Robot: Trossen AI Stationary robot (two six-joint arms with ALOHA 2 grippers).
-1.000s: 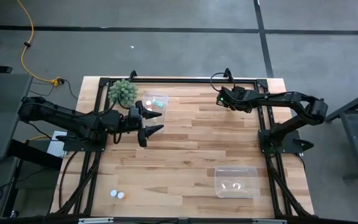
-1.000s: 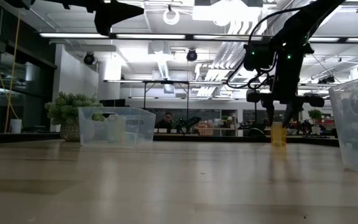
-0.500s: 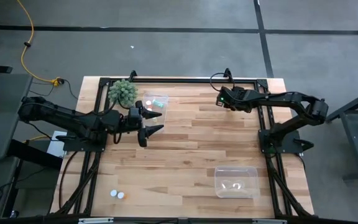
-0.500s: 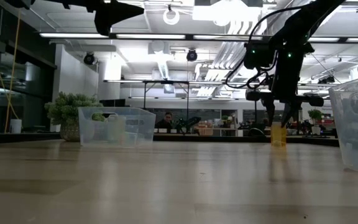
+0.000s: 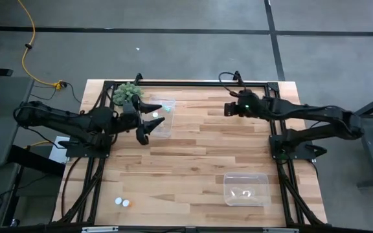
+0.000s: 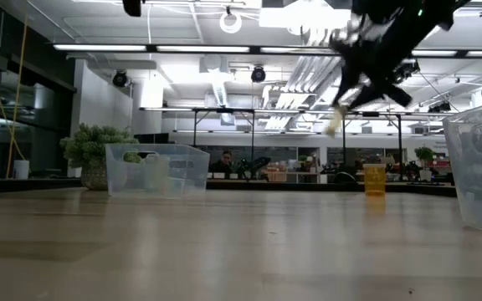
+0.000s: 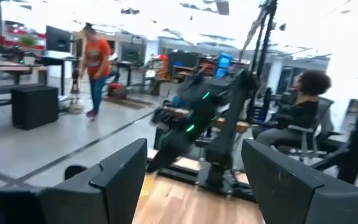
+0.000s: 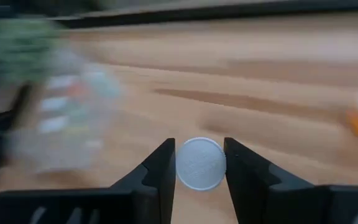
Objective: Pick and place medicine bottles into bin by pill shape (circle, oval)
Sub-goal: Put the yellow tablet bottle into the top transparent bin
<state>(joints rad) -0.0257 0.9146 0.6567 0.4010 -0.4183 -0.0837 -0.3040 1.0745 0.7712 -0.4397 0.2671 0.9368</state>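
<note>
Above the table's far left: left gripper (image 5: 149, 123), fingers spread apart, beside a clear bin (image 5: 162, 109).
Far right, raised: right gripper (image 5: 228, 109), arm stretched level, clamped on a white-capped medicine bottle (image 8: 199, 163).
Table's far edge: yellow-orange bottle (image 6: 374, 179) standing.

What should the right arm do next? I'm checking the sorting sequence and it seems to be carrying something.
Probably carry on toward a bin. The right claw is shut on a white-capped bottle, lifted clear of the table. The far bin lies ahead; the pill shape is not visible. The left claw waits open beside it.
</note>
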